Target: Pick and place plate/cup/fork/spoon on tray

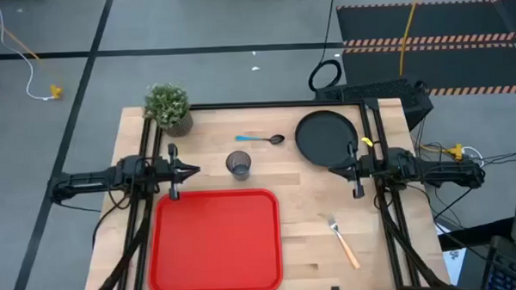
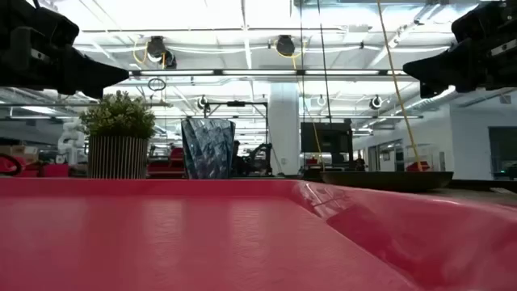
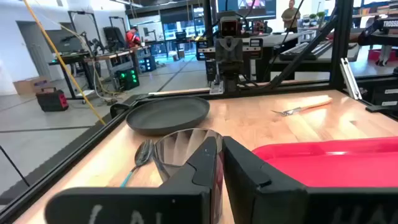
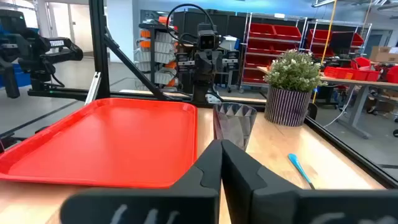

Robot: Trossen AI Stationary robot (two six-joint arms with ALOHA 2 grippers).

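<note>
On my counter (image 1: 304, 238) the tray (image 1: 217, 241) lies nearest me at my left, with the cup (image 1: 239, 165) just behind it and the spoon (image 1: 262, 139) behind the cup. The plate (image 1: 325, 137) sits far right, the fork (image 1: 342, 241) right of the tray, and the plant (image 1: 169, 108) in the far left corner.

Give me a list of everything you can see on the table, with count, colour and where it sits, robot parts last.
tray: one, bright red, near edge of the table, left of centre, nothing on it.
plate: one, matte black, far right part of the table.
cup: one, dark grey translucent, just beyond the tray's far edge.
spoon: one, light blue handle, dark bowl, between cup and plate.
fork: one, orange handle, silver head, right of the tray.
potted plant: one, green, far left corner.
left pincer: one, dark, shut, left of the cup.
right pincer: one, dark, shut, by the plate's near rim.
</note>
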